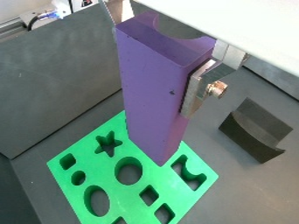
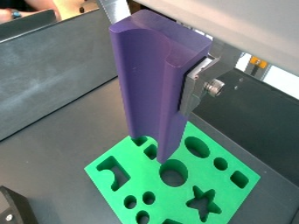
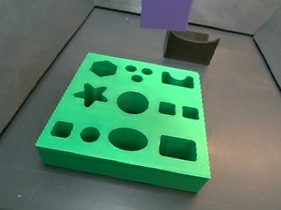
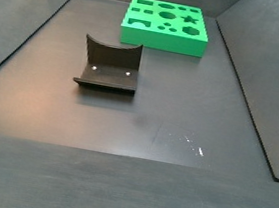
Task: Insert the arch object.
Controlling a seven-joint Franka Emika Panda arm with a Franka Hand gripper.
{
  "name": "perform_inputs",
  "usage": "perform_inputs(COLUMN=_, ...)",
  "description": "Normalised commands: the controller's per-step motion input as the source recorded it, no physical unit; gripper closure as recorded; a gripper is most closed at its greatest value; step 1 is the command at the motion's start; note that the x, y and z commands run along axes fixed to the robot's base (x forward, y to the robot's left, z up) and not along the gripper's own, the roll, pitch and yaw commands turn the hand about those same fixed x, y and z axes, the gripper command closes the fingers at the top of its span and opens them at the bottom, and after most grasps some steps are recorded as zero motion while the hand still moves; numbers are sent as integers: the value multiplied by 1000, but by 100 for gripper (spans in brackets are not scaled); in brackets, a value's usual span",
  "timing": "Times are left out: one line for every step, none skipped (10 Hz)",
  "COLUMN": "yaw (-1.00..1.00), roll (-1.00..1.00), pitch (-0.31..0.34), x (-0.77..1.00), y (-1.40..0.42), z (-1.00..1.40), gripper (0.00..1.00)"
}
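- The loose block [image 4: 110, 65] lay on the dark floor [image 4: 165, 131], apart from the gripper [image 1: 201, 86] and well off to its side; nothing touched it.
- In a side view the loose block [image 3: 191, 46] sat just beyond the far edge of the green board [image 3: 126, 166], its curved notch facing upward; in a wrist view it [image 1: 257, 129] showed as a dark block beside the board, lower than the fingers.
- We judged its long axis to run roughly parallel to the board's nearest edge, though the exact angle to the jaws we could not tell.
- The gripper was not free: its silver fingers [image 2: 201, 83] were clamped on the tall purple column [image 2: 158, 83], which hung upright above the green board, its lower end well above the holes.
- From a side view only the column's lower part [image 3: 167, 4] showed, above the board's far end and close by the loose block.
- We reckoned the gripper would need to carry the column to the board's notched slot, then lower it in.
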Motion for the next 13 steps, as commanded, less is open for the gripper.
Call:
perform_inputs(yaw=0, roll=71, pitch=17, x=431, y=0, z=-343, gripper=100)
perform_inputs(yaw=0, roll=143, pitch=33, x=674, y=9, z=-494, gripper=100)
perform_inputs(yaw=0, roll=174, pitch=34, x=777, y=49, z=-489, gripper=100)
perform_inputs(yaw=0, roll=206, pitch=59, x=837, y=43, z=-466, gripper=100)
perform_inputs(yaw=0, roll=217, pitch=44, x=774, y=26, z=-497, gripper=100)
perform_inputs(yaw=0, roll=200, pitch=14, x=677, y=60, z=-523, gripper=100)
perform_inputs(yaw=0, roll=181, pitch=19, x=654, y=94, z=-509, gripper=100)
perform_inputs(yaw=0, roll=167, pitch=57, x=643, y=117, z=-494, gripper=100)
perform_inputs(yaw=0, roll=166, pitch=90, x=629, y=171, z=-451, gripper=100)
perform_inputs(yaw=0, roll=144, pitch=79, x=546, y=209, z=-403, gripper=100)
perform_inputs(yaw=-40, roll=120, pitch=74, x=440, y=240, z=-369, gripper=100)
perform_inputs(yaw=-69, roll=80, pitch=66, x=314, y=246, z=-371, gripper=100)
perform_inputs(yaw=-91, roll=74, pitch=61, x=271, y=243, z=-340, gripper=100)
